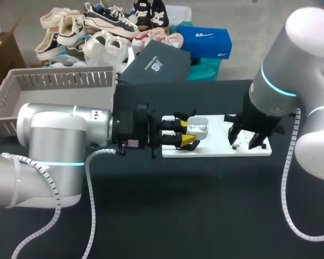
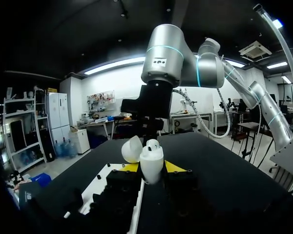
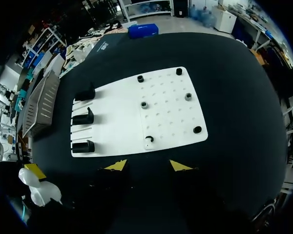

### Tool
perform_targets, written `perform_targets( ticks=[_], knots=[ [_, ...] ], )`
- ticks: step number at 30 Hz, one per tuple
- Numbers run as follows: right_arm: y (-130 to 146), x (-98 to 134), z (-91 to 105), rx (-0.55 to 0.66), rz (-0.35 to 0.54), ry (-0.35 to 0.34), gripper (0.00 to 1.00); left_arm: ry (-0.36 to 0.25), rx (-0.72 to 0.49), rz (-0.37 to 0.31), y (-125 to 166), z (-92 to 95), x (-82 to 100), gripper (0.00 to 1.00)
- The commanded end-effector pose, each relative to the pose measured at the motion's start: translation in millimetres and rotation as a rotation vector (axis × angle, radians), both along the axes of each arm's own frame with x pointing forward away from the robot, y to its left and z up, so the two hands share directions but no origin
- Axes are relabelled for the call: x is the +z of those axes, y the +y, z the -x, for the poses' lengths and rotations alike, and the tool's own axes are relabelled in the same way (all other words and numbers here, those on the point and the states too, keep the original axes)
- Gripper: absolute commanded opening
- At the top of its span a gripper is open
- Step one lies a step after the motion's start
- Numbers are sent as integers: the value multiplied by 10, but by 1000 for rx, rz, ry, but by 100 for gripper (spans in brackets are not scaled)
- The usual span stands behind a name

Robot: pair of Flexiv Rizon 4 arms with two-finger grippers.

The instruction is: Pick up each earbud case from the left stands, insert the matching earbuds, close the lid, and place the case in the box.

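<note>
Presently left gripper clamped on open earbud case, one earbud seated inside; right gripper, fingers apart, hangs above white board

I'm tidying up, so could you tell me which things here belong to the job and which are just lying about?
Job: open earbud case, held in left tool; white board; black stands; grey basket; right tool.
Lying about: dark box at the table's far edge.

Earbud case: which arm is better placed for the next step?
Right, probably. Left gripper is shut on the open earbud case, so it's occupied; right gripper is open and empty above the white board.
</note>
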State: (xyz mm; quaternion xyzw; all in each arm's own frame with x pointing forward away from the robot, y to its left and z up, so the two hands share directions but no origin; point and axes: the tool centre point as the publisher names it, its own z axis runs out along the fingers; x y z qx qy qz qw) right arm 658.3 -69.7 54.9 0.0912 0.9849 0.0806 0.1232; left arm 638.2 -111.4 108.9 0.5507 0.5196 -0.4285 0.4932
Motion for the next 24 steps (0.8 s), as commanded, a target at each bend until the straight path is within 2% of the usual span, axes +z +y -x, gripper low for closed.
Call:
perform_targets(
  ticks=[1, 24],
  knots=[
    [14, -87, -70, -28, 7, -7, 48, 1, -5, 1, 0, -13, -6, 0],
    [15, -251, -239, -69, -27, 15, 41, 1, -5, 1, 0, -13, -6, 0]
  ],
)
